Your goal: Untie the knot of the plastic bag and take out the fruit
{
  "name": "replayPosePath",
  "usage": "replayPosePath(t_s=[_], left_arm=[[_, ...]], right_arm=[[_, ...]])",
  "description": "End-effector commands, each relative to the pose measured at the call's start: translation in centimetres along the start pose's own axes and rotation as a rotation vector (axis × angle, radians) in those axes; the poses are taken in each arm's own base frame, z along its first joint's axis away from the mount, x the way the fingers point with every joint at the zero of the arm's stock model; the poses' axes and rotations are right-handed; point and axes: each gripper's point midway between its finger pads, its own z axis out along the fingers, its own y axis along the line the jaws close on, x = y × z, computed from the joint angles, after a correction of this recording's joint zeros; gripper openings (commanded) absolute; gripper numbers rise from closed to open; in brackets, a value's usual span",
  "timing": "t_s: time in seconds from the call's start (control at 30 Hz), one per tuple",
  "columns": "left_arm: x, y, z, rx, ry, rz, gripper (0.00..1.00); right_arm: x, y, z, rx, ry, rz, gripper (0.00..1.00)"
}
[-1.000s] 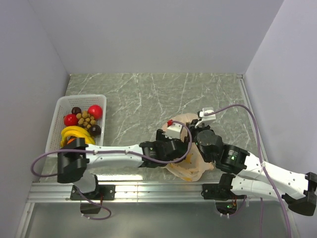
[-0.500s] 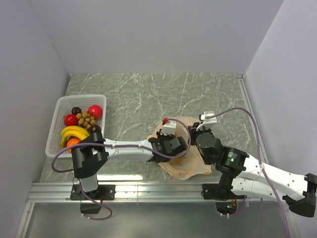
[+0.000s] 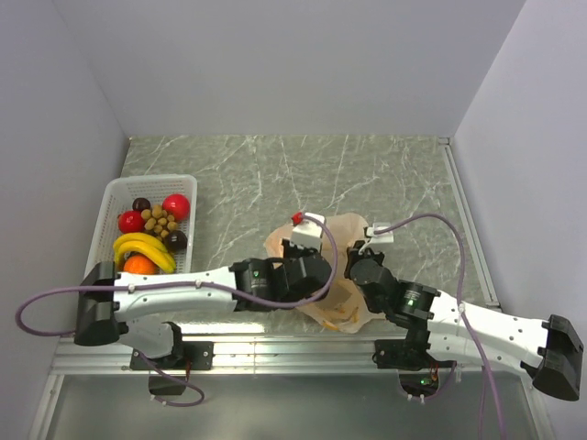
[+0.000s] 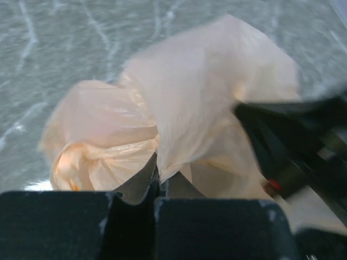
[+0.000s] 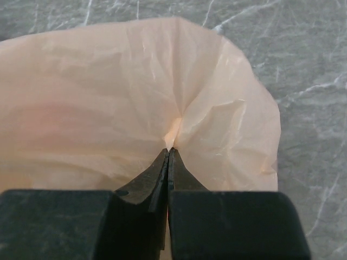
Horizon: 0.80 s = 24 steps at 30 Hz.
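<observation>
The pale peach plastic bag lies crumpled on the marble table near the front, between my two arms. My left gripper is shut, pinching a fold of the bag at the fingertips. My right gripper is shut on another pinch of the bag, which fans out from its tips. A bunched, twisted strand shows in the left wrist view; I cannot tell if it is the knot. The fruit lies in the white basket: red ones, bananas, an orange, a tan cluster, dark round ones.
The white basket stands at the left edge against the side wall. Walls close in the table at the left, back and right. A metal rail runs along the near edge by the arm bases.
My left gripper has shut on the bag. My right gripper has drawn slightly nearer the front edge, and the bag's left side has been dragged left.
</observation>
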Motion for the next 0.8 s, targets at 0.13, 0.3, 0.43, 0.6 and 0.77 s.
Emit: replayPosePath(t_s=[0.13, 0.3, 0.43, 0.6, 0.77], left_arm=[[2.3, 3.0, -0.7, -0.051, 0.053, -0.051, 0.0], [4.4, 5.1, -0.6, -0.062, 0.117, -0.131, 0.01], [4.8, 6.1, -1.0, -0.074, 0.128, -0.127, 0.01], [7.8, 6.7, 0.1, -0.105, 0.252, -0.082, 0.09], [11.6, 6.1, 1.1, -0.112, 0.344, -0.055, 0.21]], right_arm=[[0.1, -0.6, 1.0, 0.066, -0.002, 0.014, 0.03], [0.4, -0.1, 1.1, 0.047, 0.026, -0.012, 0.08], [0.9, 0.2, 1.2, 0.047, 0.057, -0.023, 0.18], [0.8, 0.8, 1.4, 0.047, 0.077, -0.028, 0.15], [3.1, -0.9, 2.2, 0.121, 0.167, -0.001, 0.13]])
